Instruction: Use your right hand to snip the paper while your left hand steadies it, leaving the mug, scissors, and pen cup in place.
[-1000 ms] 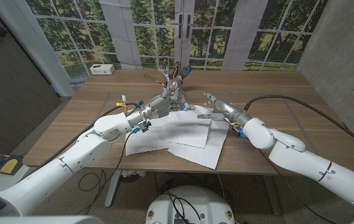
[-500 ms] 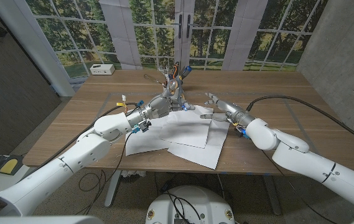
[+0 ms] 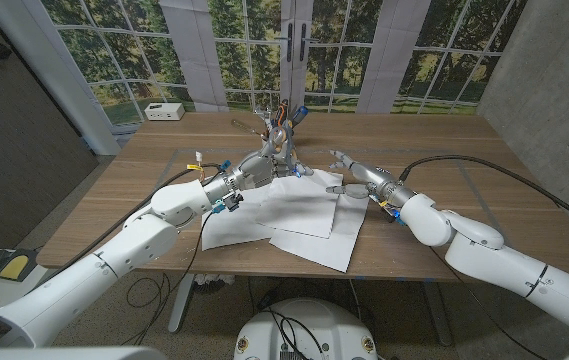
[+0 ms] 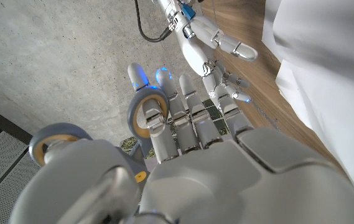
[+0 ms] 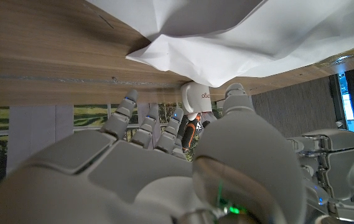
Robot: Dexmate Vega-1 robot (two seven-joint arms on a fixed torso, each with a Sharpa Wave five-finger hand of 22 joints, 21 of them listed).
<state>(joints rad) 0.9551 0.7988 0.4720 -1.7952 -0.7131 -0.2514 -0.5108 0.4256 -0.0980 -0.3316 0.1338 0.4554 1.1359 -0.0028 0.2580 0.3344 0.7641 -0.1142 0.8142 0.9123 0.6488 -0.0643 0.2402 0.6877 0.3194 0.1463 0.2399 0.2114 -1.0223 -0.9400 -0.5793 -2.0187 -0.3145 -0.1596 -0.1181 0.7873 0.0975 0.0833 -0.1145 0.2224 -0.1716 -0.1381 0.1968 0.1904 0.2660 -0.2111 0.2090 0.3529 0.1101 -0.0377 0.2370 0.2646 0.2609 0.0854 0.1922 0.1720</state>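
Nearest, at the front of the wooden table point(image 3: 104, 215): white paper point(image 3: 309, 215), a few loose sheets piled on each other, edges sticking out past one another. Looks thin, light and floppy. Likely to slide and bend if pushed. Probably best pinned down flat near the spot to be cut, then taken at a free edge so the blades can bite.

A bit farther, on the right side of the sheets: right hand point(image 3: 347, 178). Wide, fingers apart, holding nothing. Just by the right edge of the pile; touching it or not, can't tell. No scissors in this hand yet, so no cutting has begun, by the look of it.

Across from it, at the far left edge of the pile: left hand point(image 3: 260, 165). Fingers reaching out toward the back, close to the cup. Holding something or not, can't tell. From the left wrist camera, fingers point(image 4: 192, 106) look mostly straight, side by side.

Farthest back, in the middle of the table: pen cup point(image 3: 279, 130) with handles and tools sticking up. Scissors maybe in there; too small to be sure.

Way back on the left: a small white box point(image 3: 165, 111).
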